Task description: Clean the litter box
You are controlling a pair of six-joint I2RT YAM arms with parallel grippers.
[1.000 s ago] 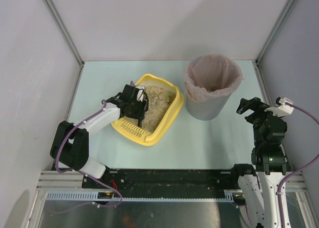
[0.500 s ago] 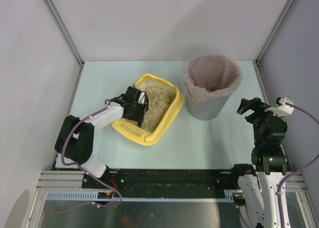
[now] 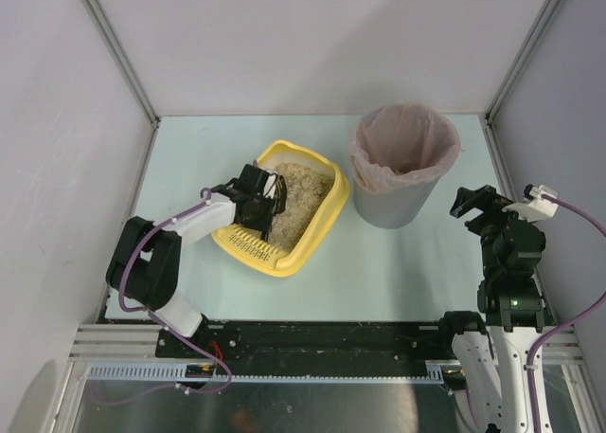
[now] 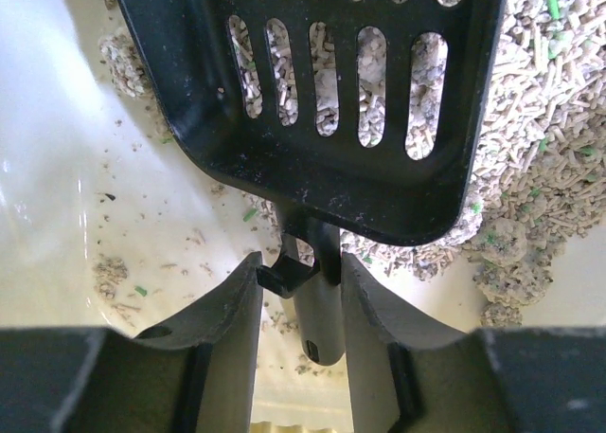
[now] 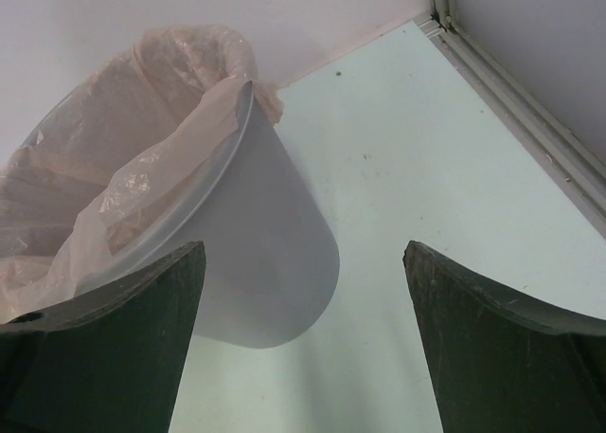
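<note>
Shallow yellow plastic litter box (image 3: 333, 181) sits on the pale blue-green table (image 3: 398, 262), left of centre, slotted lip (image 3: 250, 246) at the end nearest the arm bases. Just beside its right corner is a round grey bin (image 3: 393, 206) with a pinkish plastic liner (image 3: 402, 139); can't tell if the two touch. Left gripper (image 3: 268, 194) is down inside the box over the beige granular litter (image 3: 305, 194). Wrist view: a black slotted plastic scoop (image 4: 312, 182) lies on the pellets (image 4: 540, 120), and its stubby handle (image 4: 317, 319) runs back between the left gripper's fingers (image 4: 227, 310). Jaws stand narrow around that handle. The right-hand finger looks to be against it; on the other side there's a sliver of gap, bridged only by a small tab off the handle. Can't tell whether it's actually clamped. Bare pale floor of the box (image 4: 76, 168) shows beside the scoop, with stray crumbs. Right gripper (image 3: 471, 201) is off to the right of the bin, above the table, jaws spread wide and holding nothing. Its camera looks between the fingers (image 5: 104, 348) at the bin wall (image 5: 265, 262) and the liner rim (image 5: 114, 187).
</note>
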